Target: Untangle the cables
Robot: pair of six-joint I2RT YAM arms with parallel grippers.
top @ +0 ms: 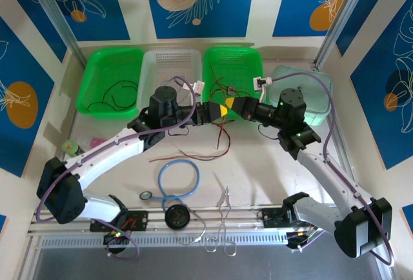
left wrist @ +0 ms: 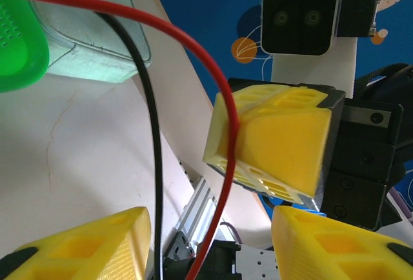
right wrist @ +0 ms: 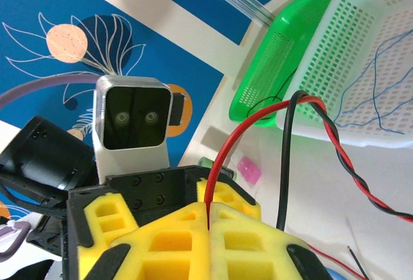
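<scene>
In the right wrist view my right gripper (right wrist: 208,214) is shut on a thin red cable (right wrist: 240,137), which rises from between its yellow pads beside a black cable (right wrist: 286,164) and a twisted red-black pair (right wrist: 352,167). My left gripper (left wrist: 208,249) is open; the red cable (left wrist: 227,164) and the black cable (left wrist: 156,164) run through the gap between its fingers (left wrist: 84,244) without touching them. In the top view the left gripper (top: 216,112) and right gripper (top: 231,108) meet tip to tip above the table, with cables (top: 222,133) hanging below them.
Along the back stand a green basket (top: 97,67) with a black wire, a white basket (top: 169,60), a second green basket (top: 242,57) and a pale green zipped case. A light-blue tube loop (top: 179,180), a black disc (top: 175,217) and a metal tool with ring handles lie near the front.
</scene>
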